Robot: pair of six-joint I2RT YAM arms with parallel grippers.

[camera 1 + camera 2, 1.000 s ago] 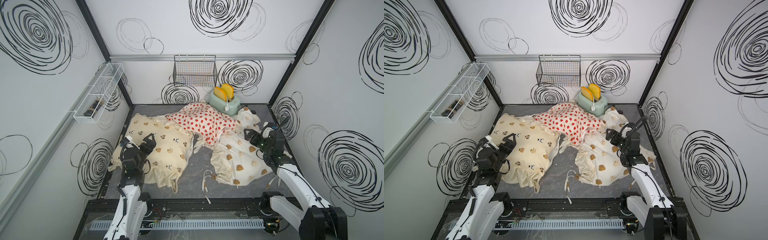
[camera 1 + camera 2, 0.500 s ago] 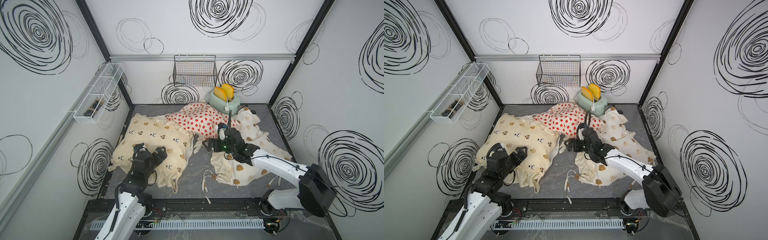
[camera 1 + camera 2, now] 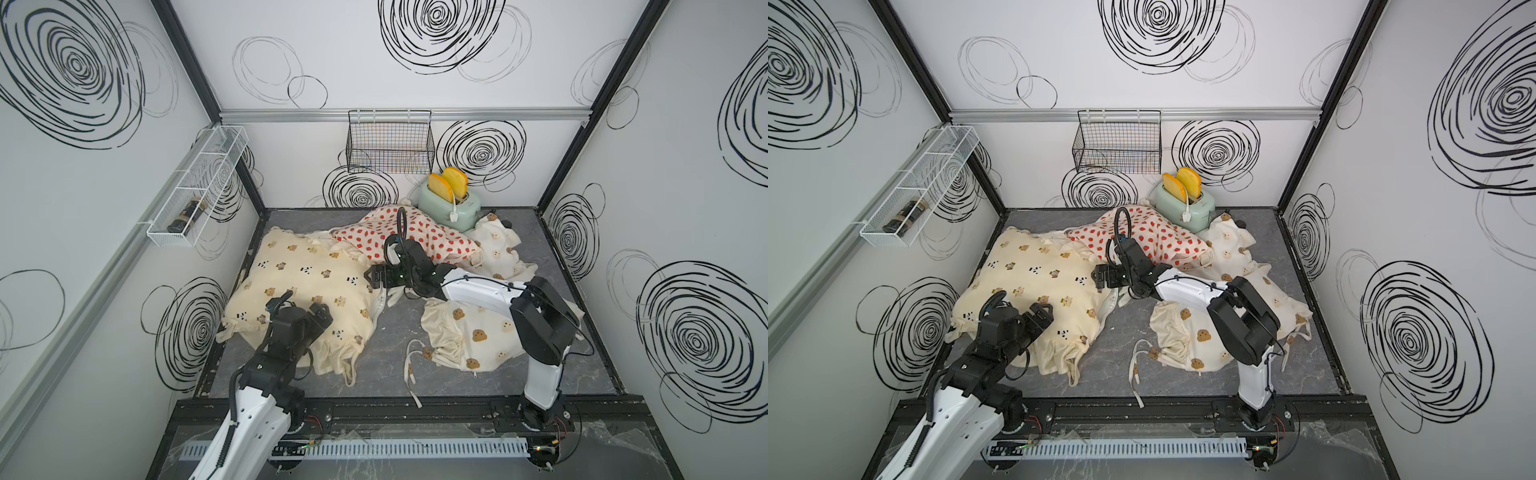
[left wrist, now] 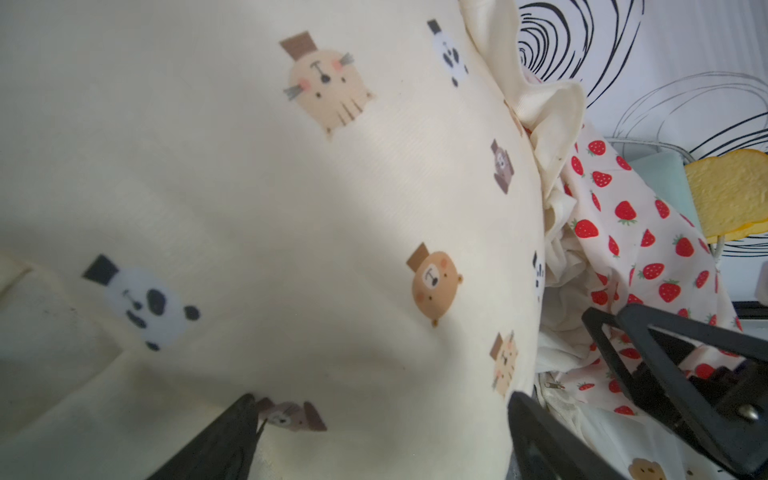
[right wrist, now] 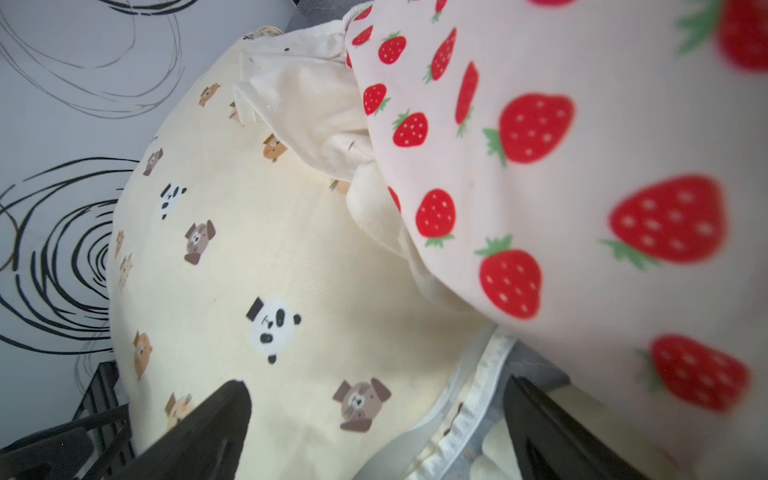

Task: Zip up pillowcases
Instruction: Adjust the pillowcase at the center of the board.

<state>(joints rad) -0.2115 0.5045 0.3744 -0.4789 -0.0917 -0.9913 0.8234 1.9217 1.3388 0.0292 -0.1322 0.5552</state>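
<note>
Cream pillowcase (image 3: 307,282) under left jaws, its edge before right jaws; both pairs apart, empty.

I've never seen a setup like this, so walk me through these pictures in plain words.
Two robot arms stand at the near edge of a grey table. Two pictures look down on the whole scene; two come from cameras on the arms' wrists. On the table lie a cream pillowcase, a strawberry pillowcase and a bear-head pillowcase, plus a toaster with toast. The left end effector and the right end effector are open at the cream one, holding nothing.
</note>
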